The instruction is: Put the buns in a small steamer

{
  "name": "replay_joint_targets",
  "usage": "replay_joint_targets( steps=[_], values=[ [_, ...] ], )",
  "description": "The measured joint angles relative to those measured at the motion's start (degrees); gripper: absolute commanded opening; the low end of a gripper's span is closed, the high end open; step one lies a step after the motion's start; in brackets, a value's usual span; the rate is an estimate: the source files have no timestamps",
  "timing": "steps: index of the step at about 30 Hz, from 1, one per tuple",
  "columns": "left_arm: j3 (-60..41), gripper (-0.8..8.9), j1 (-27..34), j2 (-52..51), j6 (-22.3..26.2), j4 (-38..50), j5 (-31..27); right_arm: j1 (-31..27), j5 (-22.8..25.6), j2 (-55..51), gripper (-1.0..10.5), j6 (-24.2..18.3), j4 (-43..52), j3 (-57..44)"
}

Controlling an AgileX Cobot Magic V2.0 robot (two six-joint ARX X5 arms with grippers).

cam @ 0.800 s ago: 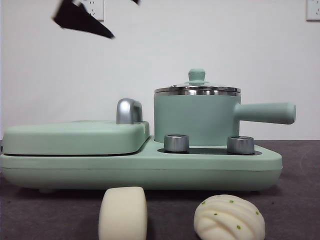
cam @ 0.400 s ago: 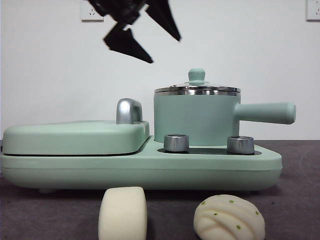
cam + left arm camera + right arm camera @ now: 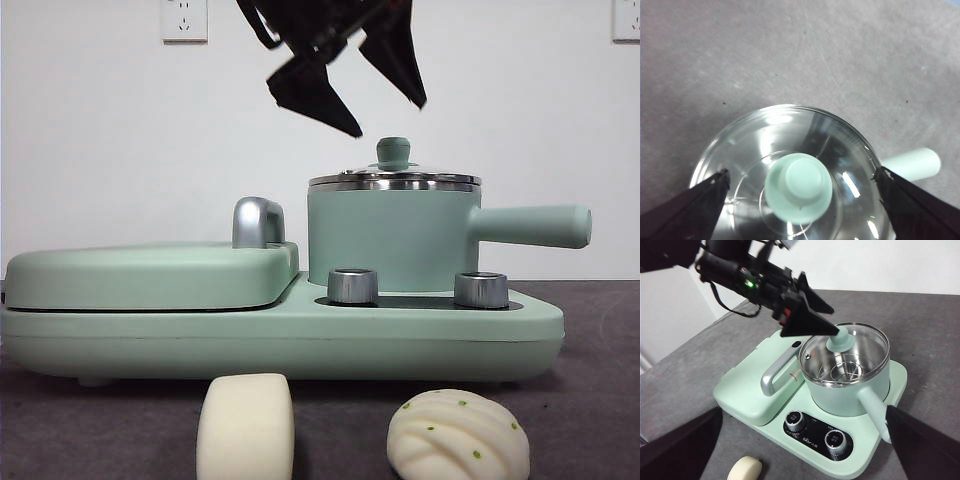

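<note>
Resting at the lower left-centre of the front frame, the plain cylindrical bun [image 3: 246, 427] stands on the grey surface [image 3: 600, 400]; the pleated, green-specked bun [image 3: 458, 436] lies right of it, apart. Behind them the mint-green cooker base [image 3: 290, 335] carries the small steamer [image 3: 393, 235] at centre-right, lid [image 3: 790, 150] on, side handle [image 3: 530, 226] pointing right. Left tool [image 3: 385, 100]: at upper centre, jaws wide open and empty, just above the lid knob [image 3: 393, 152]. Right tool [image 3: 800, 450]: jaws wide apart, holding nothing, well back from the cooker.
</note>
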Motion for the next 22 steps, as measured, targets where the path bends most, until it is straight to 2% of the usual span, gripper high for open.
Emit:
replay_joint_targets(
  steps=[17,22],
  values=[
    [0.0,4.26,-0.2,3.6,0.0,1.2,-0.2,0.0,0.0,0.0,5.2,0.0,0.0,0.0],
    [0.0,3.41,-0.2,3.7,0.0,1.4,-0.2,0.0,0.0,0.0,5.2,0.0,0.0,0.0]
  ],
)
